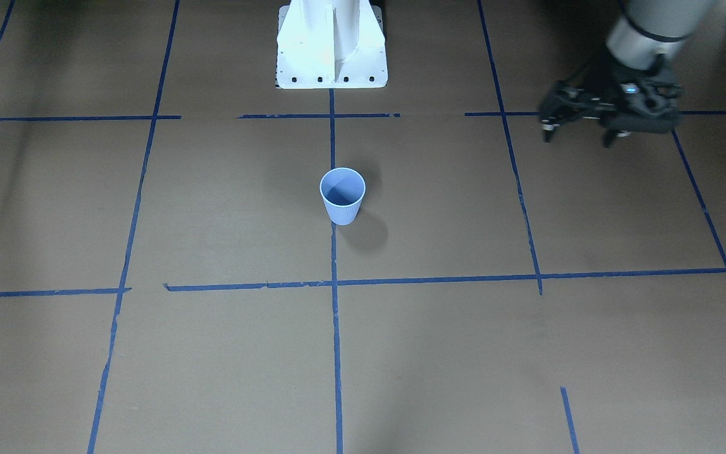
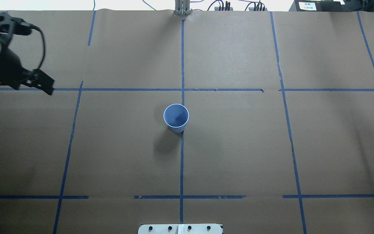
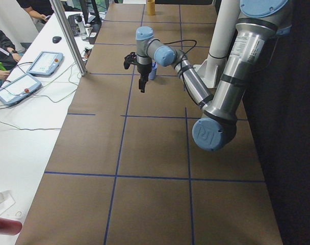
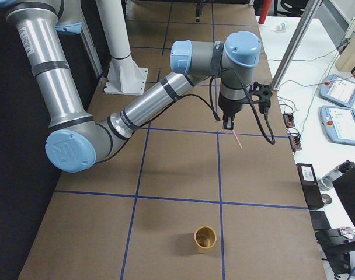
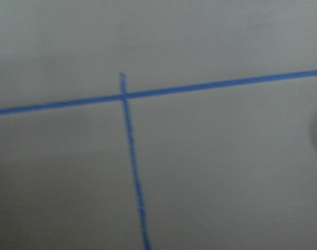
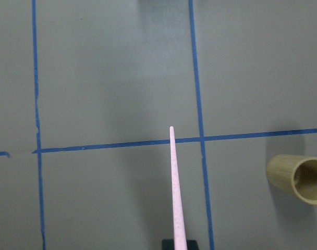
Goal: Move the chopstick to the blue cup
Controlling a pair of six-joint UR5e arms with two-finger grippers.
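The blue cup (image 2: 176, 117) stands upright and empty at the table's middle; it also shows in the front view (image 1: 342, 197). My right gripper (image 4: 227, 123) is out of the overhead view, beyond the table's right part. It is shut on a thin pink chopstick (image 6: 174, 182), which points away from it over the paper; the stick also shows in the right side view (image 4: 237, 140). My left gripper (image 1: 578, 133) is open and empty above the table's left side, far from the cup; it also shows in the overhead view (image 2: 45, 86).
Brown paper with blue tape lines (image 2: 182, 162) covers the table. A tan bamboo cup (image 4: 204, 238) stands near the table's right end, and shows in the right wrist view (image 6: 298, 179). The white arm base (image 1: 331, 44) is at the robot's side.
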